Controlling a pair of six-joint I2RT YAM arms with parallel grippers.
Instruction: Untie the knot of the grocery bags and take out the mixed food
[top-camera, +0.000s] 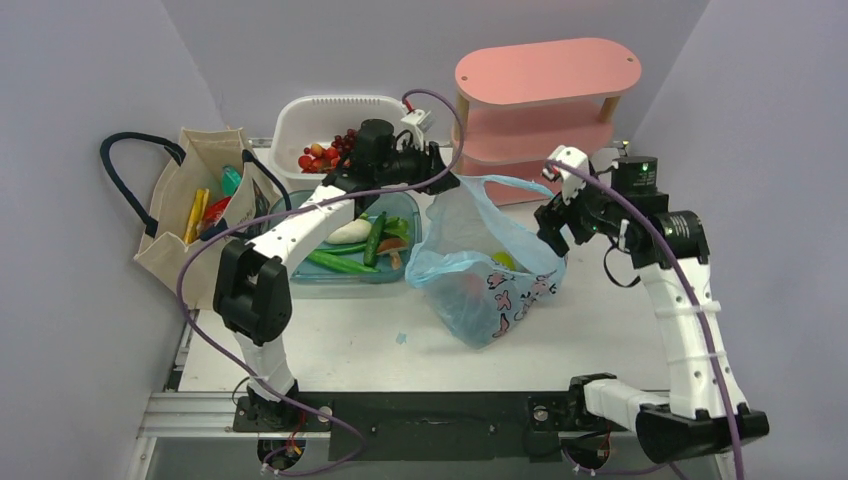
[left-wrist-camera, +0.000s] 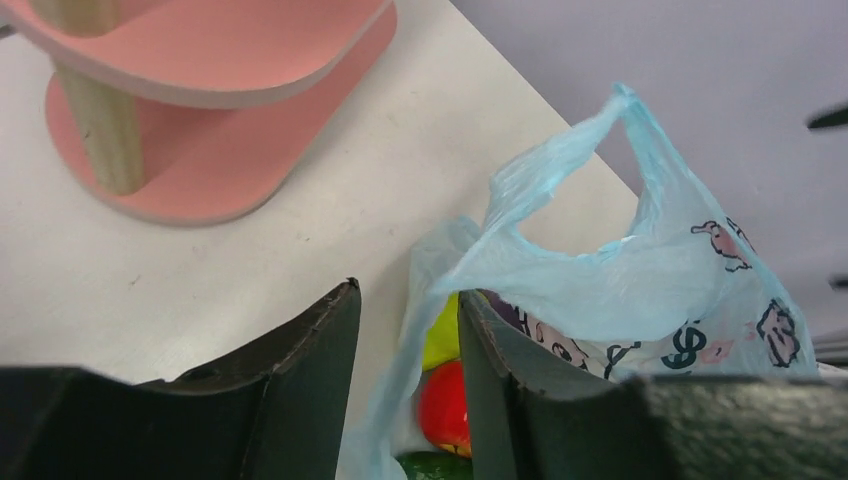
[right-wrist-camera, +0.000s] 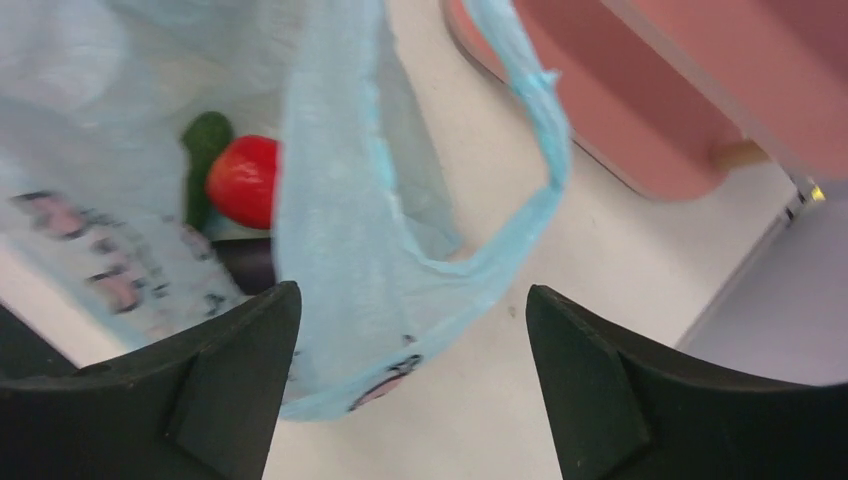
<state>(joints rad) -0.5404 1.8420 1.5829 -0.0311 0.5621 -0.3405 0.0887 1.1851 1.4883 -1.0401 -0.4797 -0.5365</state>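
White table (top-camera: 330, 345), lavender walls (top-camera: 60, 120) on three sides. Dial set on the top view, arm bases at 6 o'clock.

Table centre, slightly toward 3 o'clock: thin, crinkly light blue plastic bag (top-camera: 470, 290) with pinkish print, resting on the table with its mouth open upward. Inside, per the left wrist view: red round fruit (left-wrist-camera: 445, 410), yellow-green fruit (left-wrist-camera: 440, 335) above it, dark green item (left-wrist-camera: 432, 467) below, mostly hidden. One blue handle loop (left-wrist-camera: 625, 150) stands up as a free, open loop.

Left gripper (left-wrist-camera: 408, 298): at the bag's 11 o'clock rim. Jaws apart with a narrow gap; the rim film runs loosely through the gap, not pinched.

Right gripper (right-wrist-camera: 412, 292): at the bag's 2 o'clock side. Jaws spread wide, nothing clamped; the other handle loop hangs slack between them. Contact with the fingers cannot be told.

10 o'clock: clear teal plastic tub (top-camera: 410, 215) holding a white oval vegetable (top-camera: 348, 232) and long green vegetables (top-camera: 340, 263); the left arm crosses above it.

9 o'clock: beige canvas tote (top-camera: 165, 250) with dark navy loop handles (top-camera: 120, 170), standing open, with yellow, red and teal snack packets (top-camera: 195, 215) inside.

11 o'clock: white slotted basket (top-camera: 300, 115) with a dark red grape bunch (top-camera: 340, 145).

1 o'clock, far edge: pink oval tiered shelf (top-camera: 545, 70) on wooden posts.
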